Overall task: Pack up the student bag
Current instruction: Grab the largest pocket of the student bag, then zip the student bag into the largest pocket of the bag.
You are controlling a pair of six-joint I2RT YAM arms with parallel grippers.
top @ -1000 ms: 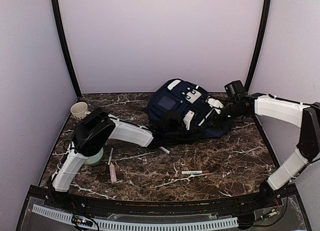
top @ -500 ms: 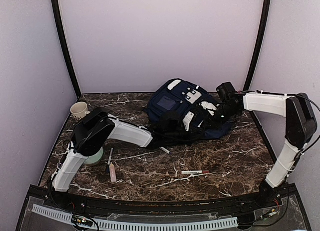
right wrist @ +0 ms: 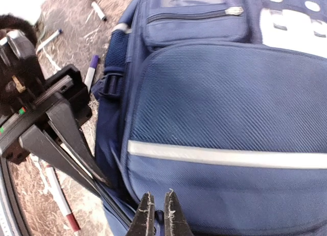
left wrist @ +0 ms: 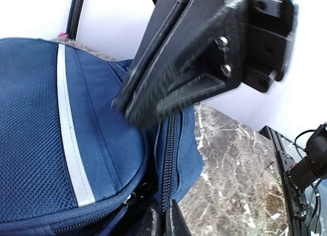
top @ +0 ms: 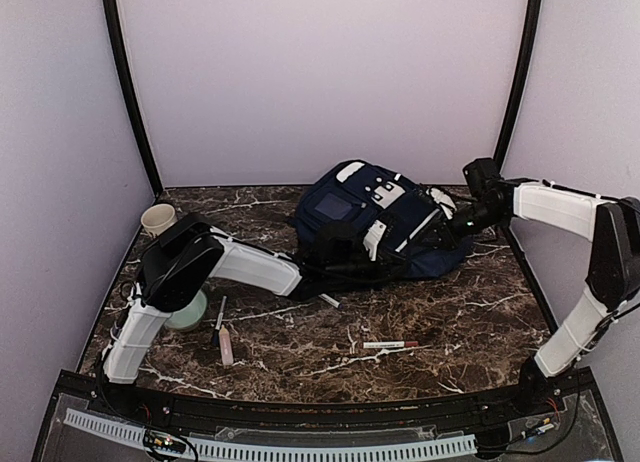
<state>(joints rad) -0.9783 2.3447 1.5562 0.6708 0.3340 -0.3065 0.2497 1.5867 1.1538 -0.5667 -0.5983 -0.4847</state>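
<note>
Right gripper [right wrist: 157, 195] sits pinched shut at the backpack [right wrist: 230, 93] zipper [left wrist: 169, 159], contents hidden, while I can't tell whether the left gripper [right wrist: 103, 183] grips anything.

Dark brown marble-look tabletop [top: 470, 322], veined in white, faintly glossy under soft, even light. Closed in by plain pale lilac walls: back wall [top: 320, 72], left wall [top: 50, 182], right wall [top: 590, 102]. Thin black posts [top: 131, 92] rising at both far corners, leaning slightly outward. Along the near edge, a curved black rail [top: 320, 414] with a white perforated strip [top: 330, 449] below.
</note>
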